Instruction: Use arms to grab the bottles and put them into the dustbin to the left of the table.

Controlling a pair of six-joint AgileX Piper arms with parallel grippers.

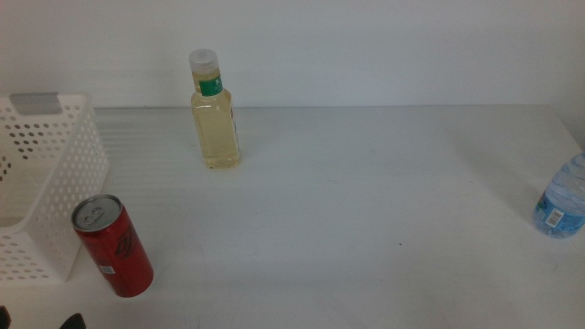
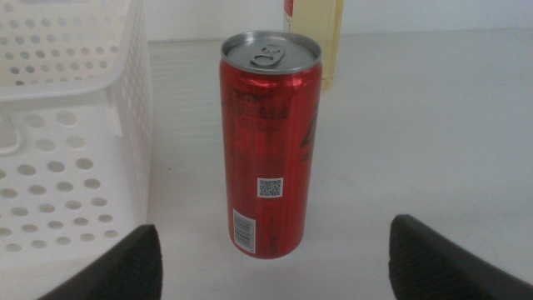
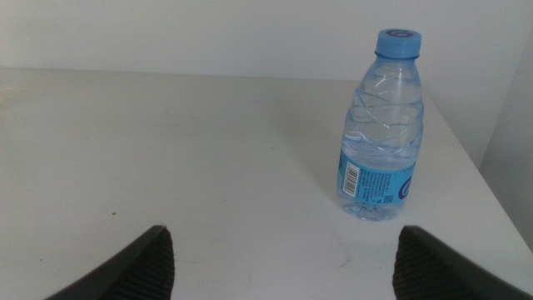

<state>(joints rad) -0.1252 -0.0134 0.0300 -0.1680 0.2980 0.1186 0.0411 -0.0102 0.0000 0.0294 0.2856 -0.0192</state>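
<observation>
A clear squarish bottle (image 1: 216,114) of pale yellow liquid, with a white cap and green neck band, stands upright at the back left of the white table (image 1: 366,210). A small water bottle (image 1: 561,199) with a blue label stands at the table's right edge. In the right wrist view this water bottle (image 3: 383,133) is upright, ahead of my open, empty right gripper (image 3: 283,237). The white perforated dustbin (image 1: 41,183) stands at the left. My left gripper (image 2: 275,233) is open and empty. The yellow bottle (image 2: 316,29) shows partly behind a red can.
A red drink can (image 1: 114,245) stands upright beside the dustbin's front corner. In the left wrist view the can (image 2: 271,150) is straight ahead of the left jaws, with the basket wall (image 2: 75,125) close beside it. The table's right edge lies just beyond the water bottle.
</observation>
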